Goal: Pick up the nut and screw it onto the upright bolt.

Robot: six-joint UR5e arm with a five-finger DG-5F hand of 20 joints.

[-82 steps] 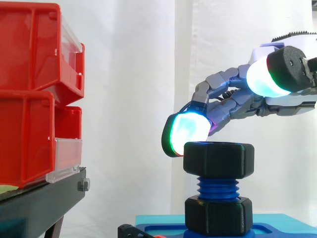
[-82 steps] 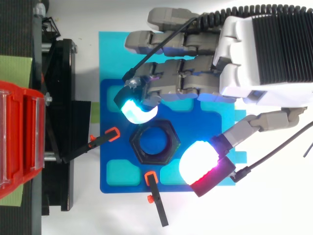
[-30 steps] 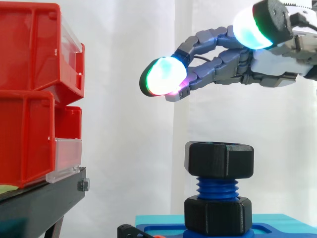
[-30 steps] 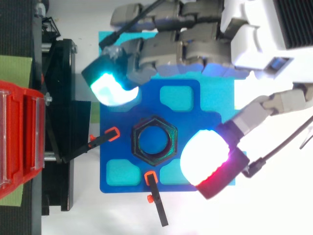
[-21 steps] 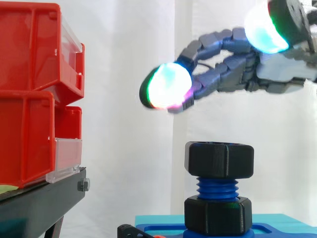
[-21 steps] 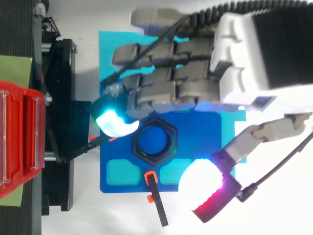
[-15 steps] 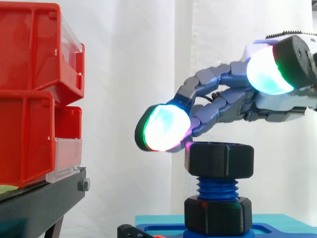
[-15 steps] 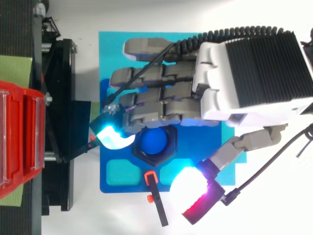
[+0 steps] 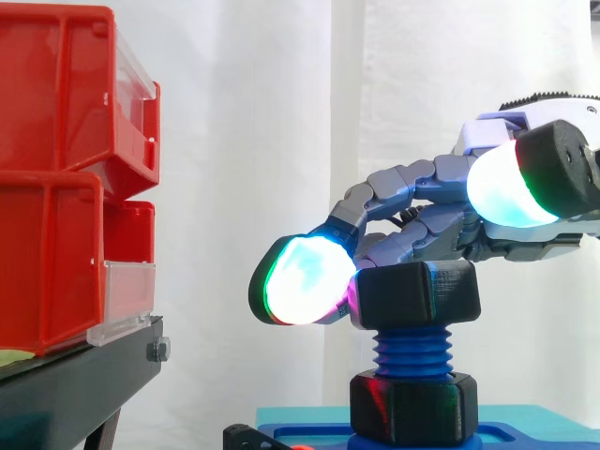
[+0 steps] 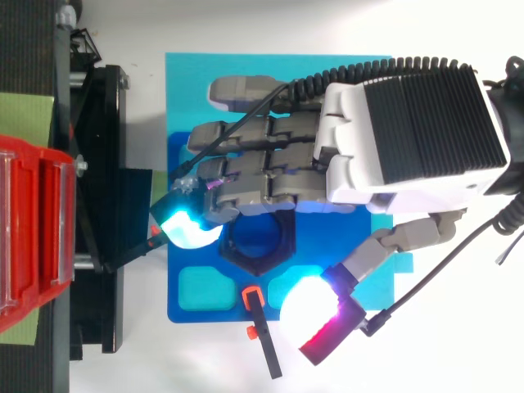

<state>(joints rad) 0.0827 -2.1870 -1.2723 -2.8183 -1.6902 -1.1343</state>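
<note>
The black hex nut (image 9: 413,294) sits on top of the upright blue bolt (image 9: 412,351), above a second black nut (image 9: 412,407) at the bolt's foot. From above, the nut (image 10: 260,254) shows as a hexagon ring on the blue base plate (image 10: 187,151). My hand (image 10: 401,139) reaches in from the right. Its relaxed fingers (image 10: 246,176) lie over the nut's far edge and top. One glowing fingertip (image 9: 305,279) hangs just left of the nut. The thumb pad (image 10: 311,307) stays off the nut, on its near side and higher up.
Red bins (image 9: 56,169) stand stacked on a black stand (image 9: 80,380) at the left. Two black clamps with orange tips (image 10: 252,298) (image 10: 155,237) hold the blue plate. A cyan mat (image 10: 188,74) lies under the plate.
The hand has come down from above the bolt, and its fingers now rest on the nut. The nut's faces show turned a little from before.
</note>
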